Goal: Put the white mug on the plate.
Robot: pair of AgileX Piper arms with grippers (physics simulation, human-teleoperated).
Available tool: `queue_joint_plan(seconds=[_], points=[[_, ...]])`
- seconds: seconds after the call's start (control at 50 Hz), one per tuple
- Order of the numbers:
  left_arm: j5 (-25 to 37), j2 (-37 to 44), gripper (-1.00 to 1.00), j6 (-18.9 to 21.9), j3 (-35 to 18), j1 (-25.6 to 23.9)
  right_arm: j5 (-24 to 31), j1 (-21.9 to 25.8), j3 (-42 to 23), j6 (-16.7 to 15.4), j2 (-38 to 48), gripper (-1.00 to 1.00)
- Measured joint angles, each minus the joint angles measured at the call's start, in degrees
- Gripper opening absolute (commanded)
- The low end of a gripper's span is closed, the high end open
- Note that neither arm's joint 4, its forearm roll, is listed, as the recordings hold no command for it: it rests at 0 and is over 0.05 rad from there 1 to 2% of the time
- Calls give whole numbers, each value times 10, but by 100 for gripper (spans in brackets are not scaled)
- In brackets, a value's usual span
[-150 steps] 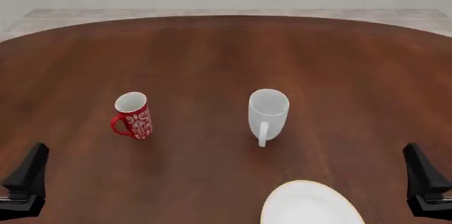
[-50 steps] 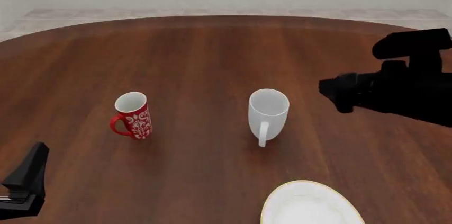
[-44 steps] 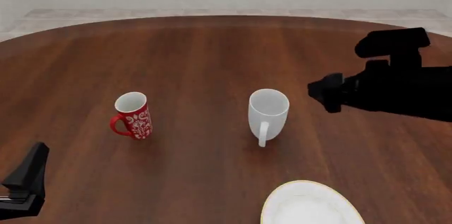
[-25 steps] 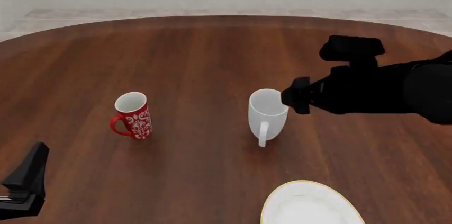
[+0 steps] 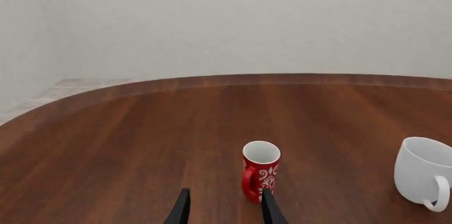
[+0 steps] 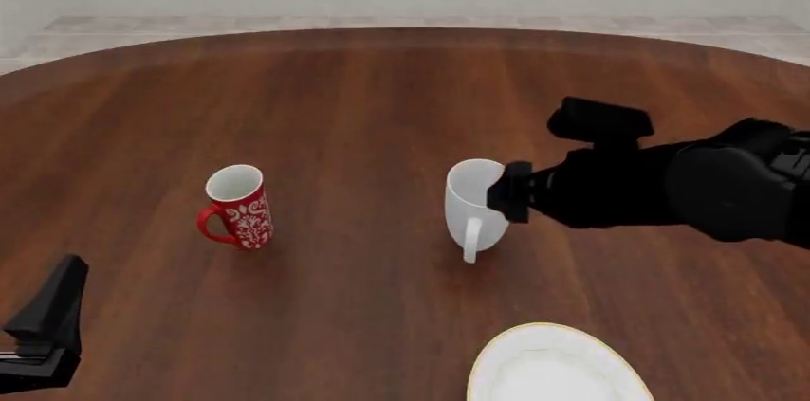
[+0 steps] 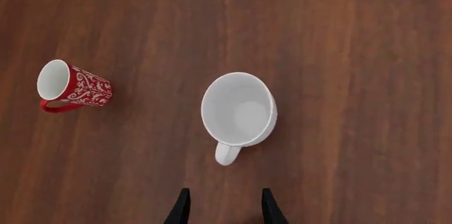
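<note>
Tabletop [image 6: 379, 88]: two mugs, one plate [image 6: 557, 368].

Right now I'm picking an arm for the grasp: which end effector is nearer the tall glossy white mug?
The right. The right end effector is at the tall glossy white mug's rim on its right side; the left end effector sits low at the table's near left edge, left of the red floral mug.

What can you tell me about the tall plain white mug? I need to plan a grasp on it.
The tall glossy white mug looks ceramic, tapers slightly toward its base and has one loop handle facing the near table edge. It stands upright and empty on the brown wooden table, between the red floral mug and the black right gripper, which hangs over its right rim. They do not touch. It is not on the white plate.
</note>
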Motion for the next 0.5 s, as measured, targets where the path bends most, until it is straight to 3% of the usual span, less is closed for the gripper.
queue_joint_plan(seconds=[0.5], points=[[1, -1, 100, 0, 0, 0, -41, 0, 6, 0, 52, 100]])
